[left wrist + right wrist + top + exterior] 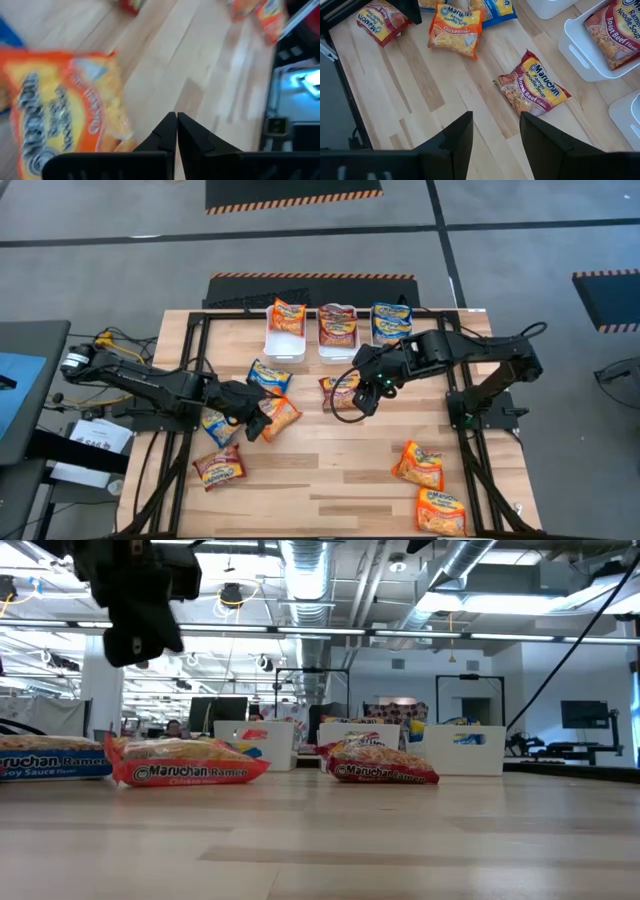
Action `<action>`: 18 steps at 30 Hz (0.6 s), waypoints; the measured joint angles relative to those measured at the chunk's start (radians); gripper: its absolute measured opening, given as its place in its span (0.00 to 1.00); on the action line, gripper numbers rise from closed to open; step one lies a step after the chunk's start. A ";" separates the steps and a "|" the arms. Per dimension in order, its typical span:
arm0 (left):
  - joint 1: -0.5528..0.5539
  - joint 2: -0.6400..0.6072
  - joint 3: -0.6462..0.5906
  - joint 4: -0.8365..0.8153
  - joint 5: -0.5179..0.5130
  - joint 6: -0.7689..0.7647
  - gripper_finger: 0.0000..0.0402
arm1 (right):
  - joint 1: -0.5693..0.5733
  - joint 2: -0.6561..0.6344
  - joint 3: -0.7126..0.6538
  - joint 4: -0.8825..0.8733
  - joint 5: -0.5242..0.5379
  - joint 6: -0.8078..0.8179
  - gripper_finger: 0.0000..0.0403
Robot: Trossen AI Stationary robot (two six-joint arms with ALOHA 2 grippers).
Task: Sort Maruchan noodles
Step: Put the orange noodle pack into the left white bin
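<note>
Maruchan noodle packets lie flat on the wooden table. My left gripper (256, 418) (176, 125) is shut on nothing and hangs above the table (140, 630), just left of an orange packet (281, 416) (65, 115). A blue packet (268, 375) lies beyond it, another blue one (215, 423) under the left arm, and a maroon one (218, 468) nearer the front. My right gripper (368, 395) (495, 130) stands open, high above the table, over a maroon roast-beef packet (340, 390) (532, 90) that lies in front of its fingers.
Three white bins stand at the far edge: the left one (270, 345) holds an orange packet, the middle one (337, 352) maroon packets, the right one (375, 338) a blue packet. Two orange packets (420, 463) (440, 510) lie near the front right. Bare wood shows at the table's middle front.
</note>
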 joint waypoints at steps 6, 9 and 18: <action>0.045 0.004 -0.001 0.002 -0.003 0.069 0.00 | 0.000 0.000 0.000 0.000 0.000 0.000 0.46; 0.088 0.004 -0.001 -0.005 -0.006 0.112 0.00 | 0.000 0.000 0.000 0.004 0.000 0.000 0.46; 0.226 0.005 -0.001 -0.042 0.131 0.131 0.15 | 0.021 0.000 0.000 0.003 -0.001 0.000 0.46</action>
